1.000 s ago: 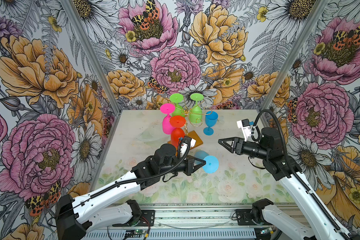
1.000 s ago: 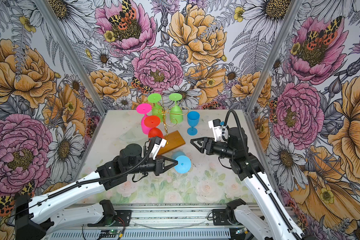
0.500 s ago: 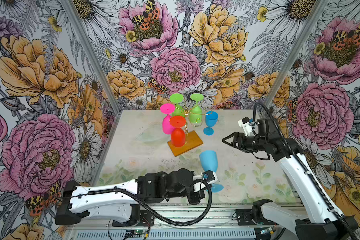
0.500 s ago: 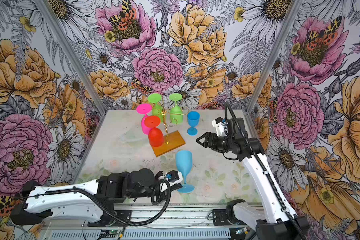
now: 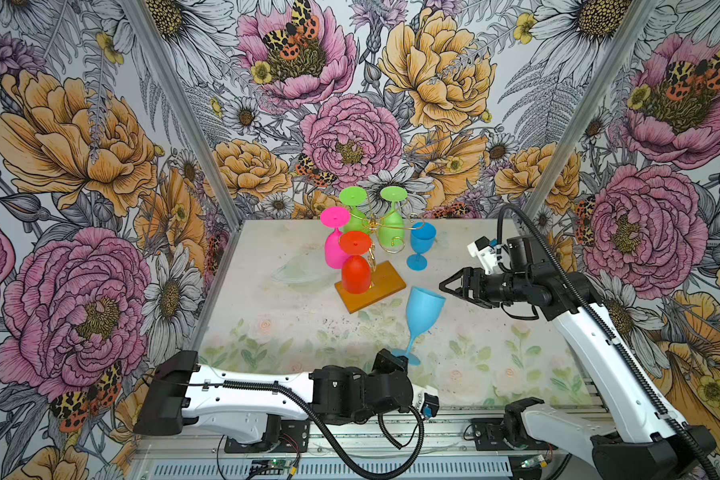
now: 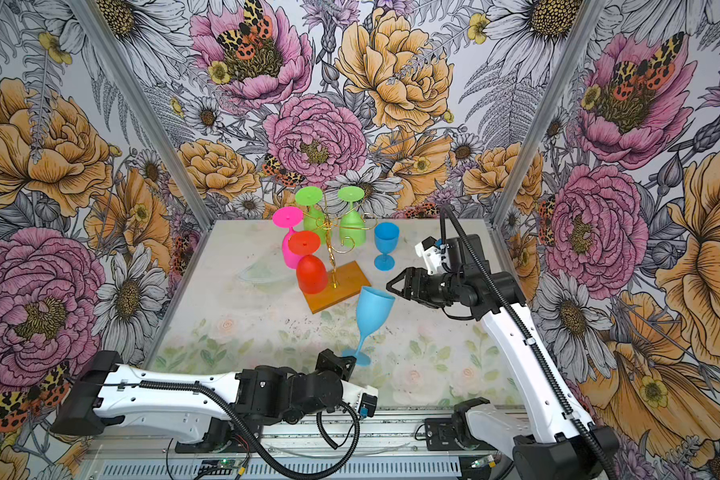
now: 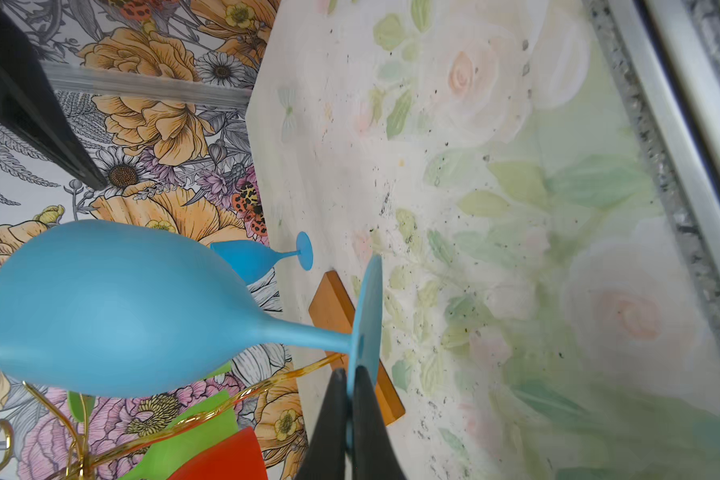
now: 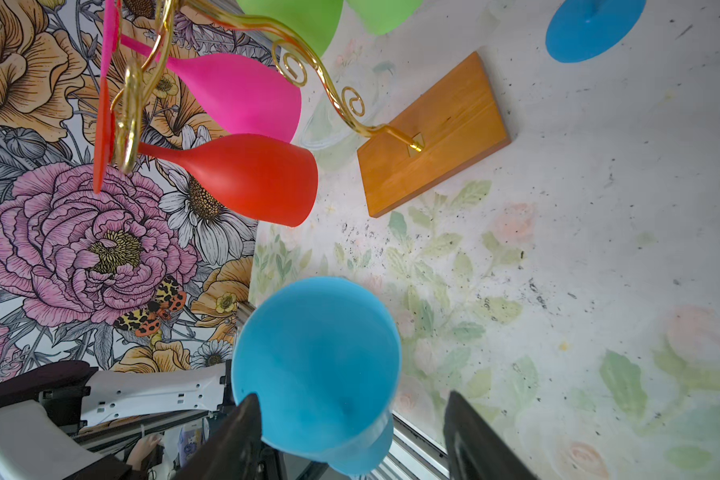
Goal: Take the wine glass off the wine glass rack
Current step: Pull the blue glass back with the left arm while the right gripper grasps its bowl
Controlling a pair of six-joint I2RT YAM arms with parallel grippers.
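Observation:
My left gripper [image 5: 398, 358] [image 6: 346, 358] [image 7: 350, 374] is low at the table's front and shut on the foot of a blue wine glass [image 5: 422, 309] [image 6: 373, 309] [image 7: 100, 307]. The glass is off the wine glass rack [image 5: 371, 286] [image 6: 337, 286] and leans up towards the right. At its rim my right gripper [image 5: 443, 286] [image 6: 389, 286] [image 8: 352, 399] is open, and the bowl [image 8: 316, 365] shows between its fingers. The rack's gold wire arms [image 8: 329, 87] carry a pink glass [image 5: 333, 249], a red glass [image 5: 355, 274] and two green glasses [image 5: 391, 226], all upside down.
A second blue glass [image 5: 421, 245] stands upright on the table just right of the rack. A faint clear dish [image 5: 296, 270] lies left of the rack's wooden base. Flowered walls close the back and both sides, and a metal rail [image 5: 454, 415] runs along the front.
My left gripper turned the blue glass over from upside down, and the glass now leans right. My right gripper came down to the bowl's rim.

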